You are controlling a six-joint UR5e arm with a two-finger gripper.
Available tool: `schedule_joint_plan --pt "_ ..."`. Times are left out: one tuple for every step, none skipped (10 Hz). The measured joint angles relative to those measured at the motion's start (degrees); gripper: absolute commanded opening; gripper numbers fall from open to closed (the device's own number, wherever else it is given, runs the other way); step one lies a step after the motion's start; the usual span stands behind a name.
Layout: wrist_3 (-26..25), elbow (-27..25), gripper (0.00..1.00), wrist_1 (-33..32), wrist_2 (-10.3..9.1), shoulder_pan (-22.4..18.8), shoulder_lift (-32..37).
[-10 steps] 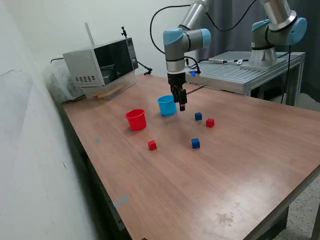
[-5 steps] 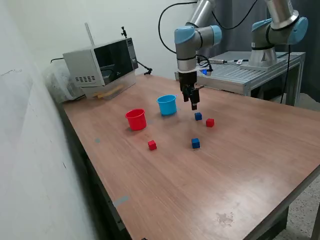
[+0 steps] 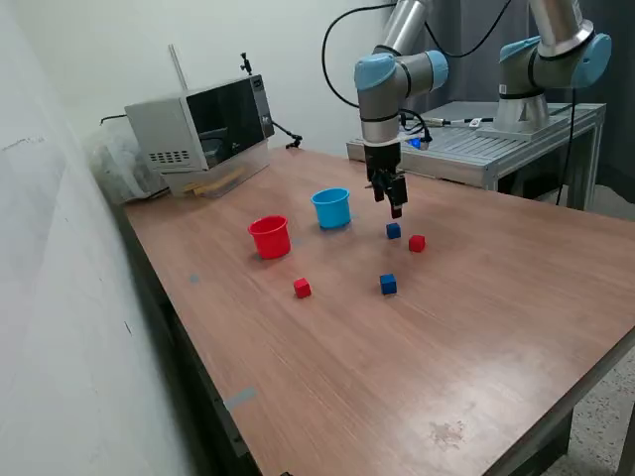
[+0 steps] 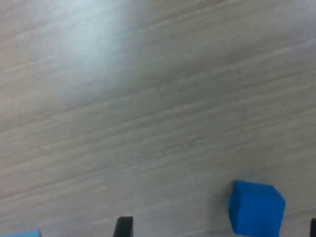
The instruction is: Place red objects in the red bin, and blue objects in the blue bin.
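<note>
Your gripper [image 3: 395, 203] has swung away from the blue bin [image 3: 331, 208].
It now hangs empty, fingers apart, just above the nearer blue cube [image 3: 394, 231]; nothing is sorted yet.

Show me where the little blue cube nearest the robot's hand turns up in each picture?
Exterior view: blue cube lies on the table just below the hand, beside a red cube.
Wrist view: the same blue cube sits near the frame's edge.
Shared landmark: the wood-grain tabletop.
</note>
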State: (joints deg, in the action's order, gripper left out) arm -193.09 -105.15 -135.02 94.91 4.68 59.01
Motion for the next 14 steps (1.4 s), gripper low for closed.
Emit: schedule_joint_plan --pt "0.0 -0.3 1.0 -0.03 -0.01 -0.09 0.05" --pt "0.0 -0.48 1.0 -0.05 -0.07 -0.3 0.09" --pt "0.0 -0.58 1.0 -0.06 -0.11 -0.53 0.11" --pt "0.0 -0.62 1.0 -0.06 -0.17 -0.69 0.19" --pt "0.0 -0.62 1.0 -0.07 -0.23 -0.98 0.27" --pt "0.0 -0.59 1.0 -0.07 -0.28 -1.36 0.34" --pt "0.0 -0.53 1.0 -0.13 -0.31 -1.72 0.36" --pt "0.02 -0.47 1.0 -0.33 -0.35 -1.95 0.49" --pt "0.05 -0.47 1.0 -0.88 -0.5 -2.03 0.65" --pt "0.07 -0.47 1.0 -1.5 -0.74 -2.02 0.79" --pt "0.1 -0.46 1.0 -2.1 -0.93 -2.0 0.81" --pt "0.13 -0.46 1.0 -2.77 -1.04 -1.99 0.74" --pt "0.15 -0.47 1.0 -3.47 -1.09 -1.97 0.54" --pt "0.17 -0.5 1.0 -4.04 -1.11 -1.93 0.21"
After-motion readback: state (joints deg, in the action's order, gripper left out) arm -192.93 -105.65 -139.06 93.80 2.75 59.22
